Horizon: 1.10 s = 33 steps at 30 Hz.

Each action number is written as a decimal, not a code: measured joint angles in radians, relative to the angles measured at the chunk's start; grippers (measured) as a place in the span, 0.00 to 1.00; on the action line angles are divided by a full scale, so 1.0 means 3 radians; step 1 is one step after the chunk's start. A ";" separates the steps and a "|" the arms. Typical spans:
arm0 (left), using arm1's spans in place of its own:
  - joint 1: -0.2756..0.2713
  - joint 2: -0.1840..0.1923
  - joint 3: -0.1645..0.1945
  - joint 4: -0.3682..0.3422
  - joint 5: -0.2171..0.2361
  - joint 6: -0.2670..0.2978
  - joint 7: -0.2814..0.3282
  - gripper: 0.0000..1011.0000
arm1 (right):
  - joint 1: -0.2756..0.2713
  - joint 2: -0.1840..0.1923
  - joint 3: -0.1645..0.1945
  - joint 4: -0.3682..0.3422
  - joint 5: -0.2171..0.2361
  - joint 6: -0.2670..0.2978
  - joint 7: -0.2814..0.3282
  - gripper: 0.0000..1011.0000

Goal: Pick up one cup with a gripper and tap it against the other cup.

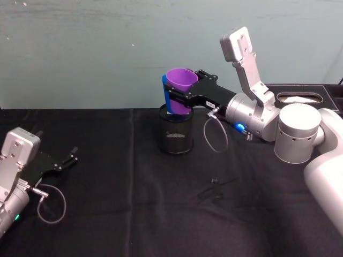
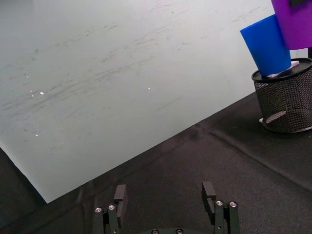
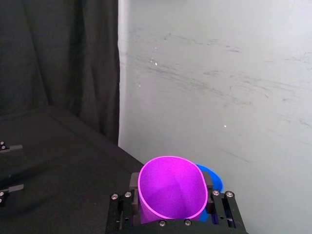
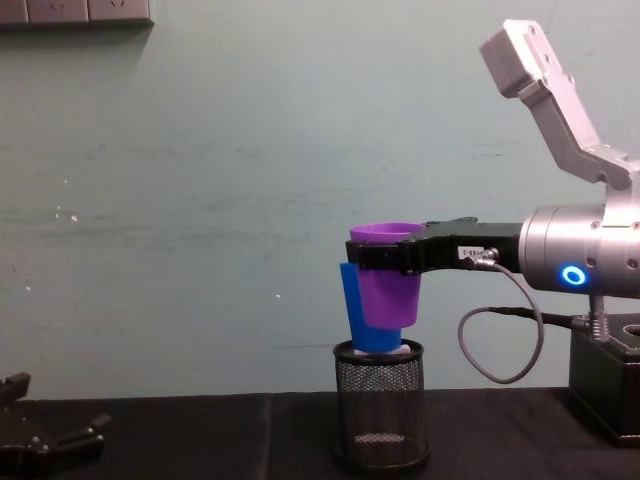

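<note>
Chest view, big to small: black-clothed table (image 4: pixel 200 440), with a black mesh pen holder (image 4: pixel 378 400) standing near its middle. The blue cup (image 4: pixel 352 310) stands upright on top of the holder. The purple cup (image 4: pixel 388 290) is held in the air above the holder, right beside the blue one. The sides look pressed together, but actual contact cannot be confirmed. Judged as thin, smooth plastic tumblers: light, slippery, a bit flexible at the wall, and not fragile. The sensible hold is across the upper wall just under the rim, with moderate squeeze. A hard tap could tip the perched blue cup. The right gripper (image 4: pixel 380 255) is clamped on the purple cup just below its rim, one jaw on each side. The left gripper (image 2: pixel 165 192) is parked low at the table's left, jaws spread, holding nothing.
</note>
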 joint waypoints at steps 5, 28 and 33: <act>0.0000 0.0000 0.0000 0.0000 0.0000 0.0000 0.0000 0.99 | 0.0000 0.0001 0.0000 0.0000 0.0002 0.0000 0.0000 0.72; 0.0000 0.0000 0.0000 0.0000 0.0000 0.0000 0.0000 0.99 | -0.0006 0.0007 -0.0002 -0.0009 0.0002 -0.0003 0.0000 0.72; 0.0000 0.0000 0.0000 0.0000 0.0000 0.0000 0.0000 0.99 | -0.0006 0.0007 -0.0002 -0.0010 0.0002 -0.0005 0.0000 0.72</act>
